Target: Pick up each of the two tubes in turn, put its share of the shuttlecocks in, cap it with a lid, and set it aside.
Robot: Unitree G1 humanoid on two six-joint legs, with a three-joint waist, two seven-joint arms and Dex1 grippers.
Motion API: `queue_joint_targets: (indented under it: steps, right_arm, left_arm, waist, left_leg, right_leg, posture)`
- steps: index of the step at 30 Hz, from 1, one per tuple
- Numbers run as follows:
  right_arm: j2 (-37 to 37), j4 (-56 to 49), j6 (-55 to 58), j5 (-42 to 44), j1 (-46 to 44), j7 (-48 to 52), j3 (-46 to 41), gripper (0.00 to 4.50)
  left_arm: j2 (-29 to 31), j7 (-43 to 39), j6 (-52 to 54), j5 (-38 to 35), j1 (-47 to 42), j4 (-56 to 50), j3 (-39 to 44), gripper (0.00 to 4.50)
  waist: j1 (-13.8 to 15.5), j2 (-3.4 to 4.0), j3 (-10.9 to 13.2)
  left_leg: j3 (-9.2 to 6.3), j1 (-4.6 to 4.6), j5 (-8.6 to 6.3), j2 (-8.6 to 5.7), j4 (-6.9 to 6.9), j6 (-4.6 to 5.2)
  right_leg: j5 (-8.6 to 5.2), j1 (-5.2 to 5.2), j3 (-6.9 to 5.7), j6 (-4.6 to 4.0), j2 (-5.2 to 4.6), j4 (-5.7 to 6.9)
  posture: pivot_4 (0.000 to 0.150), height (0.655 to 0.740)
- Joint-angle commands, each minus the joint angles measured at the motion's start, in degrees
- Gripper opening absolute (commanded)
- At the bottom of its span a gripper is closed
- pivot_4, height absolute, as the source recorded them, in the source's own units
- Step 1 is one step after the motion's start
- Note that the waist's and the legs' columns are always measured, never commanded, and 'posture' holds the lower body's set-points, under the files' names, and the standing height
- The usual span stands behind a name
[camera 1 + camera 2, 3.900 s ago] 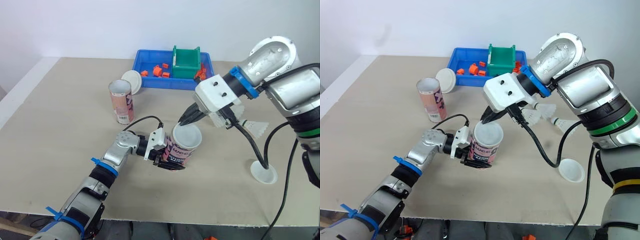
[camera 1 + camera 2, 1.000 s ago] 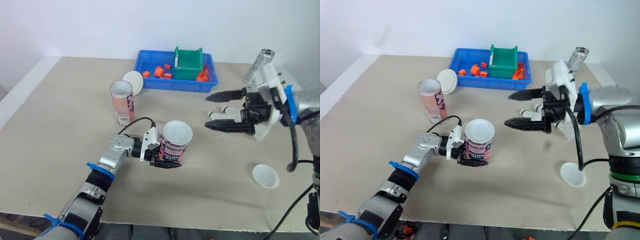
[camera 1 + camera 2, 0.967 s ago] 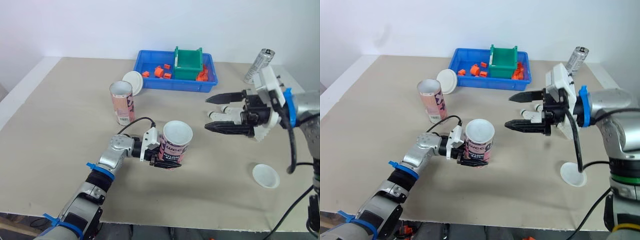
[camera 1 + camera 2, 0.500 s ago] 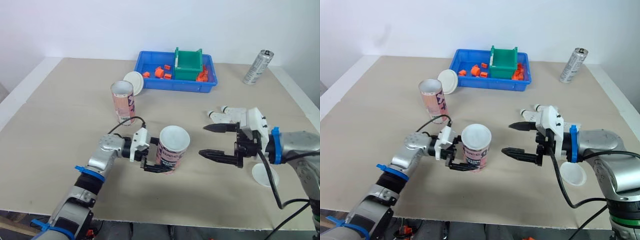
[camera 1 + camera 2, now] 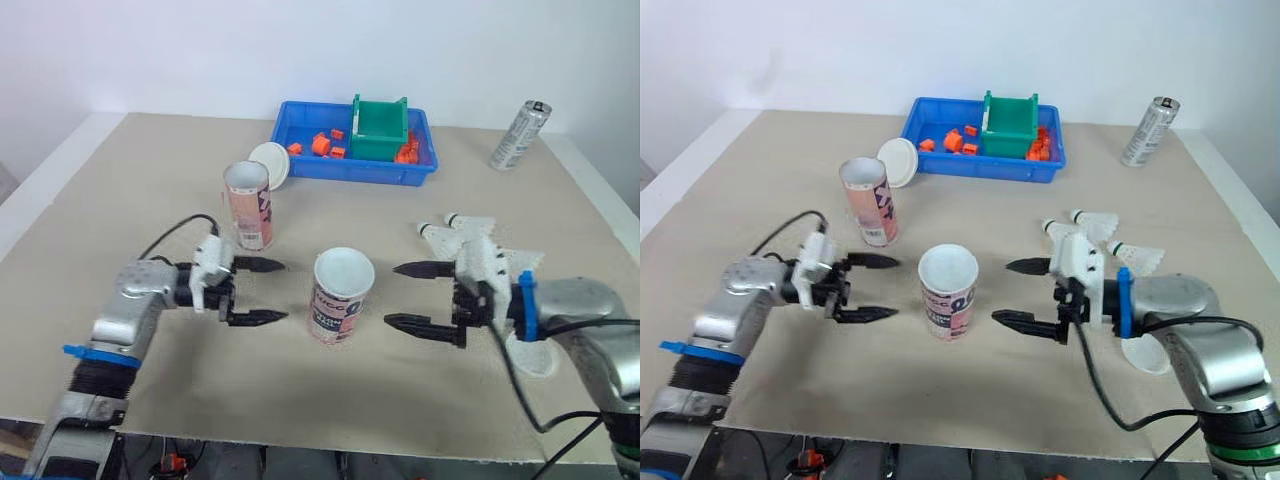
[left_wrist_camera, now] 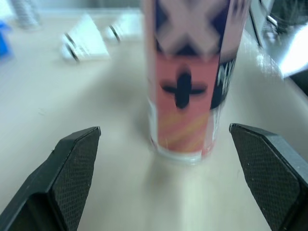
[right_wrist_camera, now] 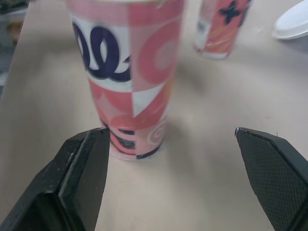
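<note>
Tube (image 5: 340, 297): upright, pink, white top, standing free.
Left gripper (image 5: 285, 291): wide open, empty.
Right gripper (image 5: 390, 294): wide open, empty.
Room: you've bare table (image 5: 120, 200) around.

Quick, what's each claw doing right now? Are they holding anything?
Left claw: open, holding nothing.
Right claw: open, holding nothing; the tube stands free between the two.

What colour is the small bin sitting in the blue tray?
Green. The bin shows best in the left eye view.
</note>
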Motion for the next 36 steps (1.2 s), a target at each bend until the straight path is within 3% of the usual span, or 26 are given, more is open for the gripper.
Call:
queue_joint_targets:
  steps: [1,10,36]
  right_arm:
    - [3.2,0.1,-2.1,-0.6,-1.1,-1.8,1.4,4.5]
    - [8.2,2.5,-4.3,-3.4,-2.8,-2.9,5.9,4.5]
    - [19.9,13.5,-14.0,-11.2,-10.2,-2.8,15.0,4.5]
  left_arm:
    - [5.1,1.1,11.9,-9.9,1.0,-9.9,5.1,4.48]
    - [14.7,-0.2,20.9,-15.9,5.9,-19.5,7.6,4.48]
    - [9.7,3.8,16.6,-12.6,5.2,-17.3,5.6,4.48]
  waist:
    - [0.0,-0.01,0.0]
    - [0.1,-0.07,0.1]
    - [0.0,-0.13,0.1]
  left_leg:
    - [0.01,0.0,0.0,0.01,0.0,0.0]
    - [0.02,0.04,0.0,0.03,0.01,-0.01]
    - [0.05,0.04,0.04,0.05,0.0,-0.08]
  right_leg:
    - [-0.03,-0.01,0.0,-0.06,-0.01,0.0]
    - [-0.05,-0.01,-0.05,-0.22,-0.02,0.0]
    - [0.0,-0.02,-0.05,-0.27,0.01,0.0]
  posture:
    - [0.15,0.7355]
    - [0.15,0.7355]
    - [0.15,0.7355]
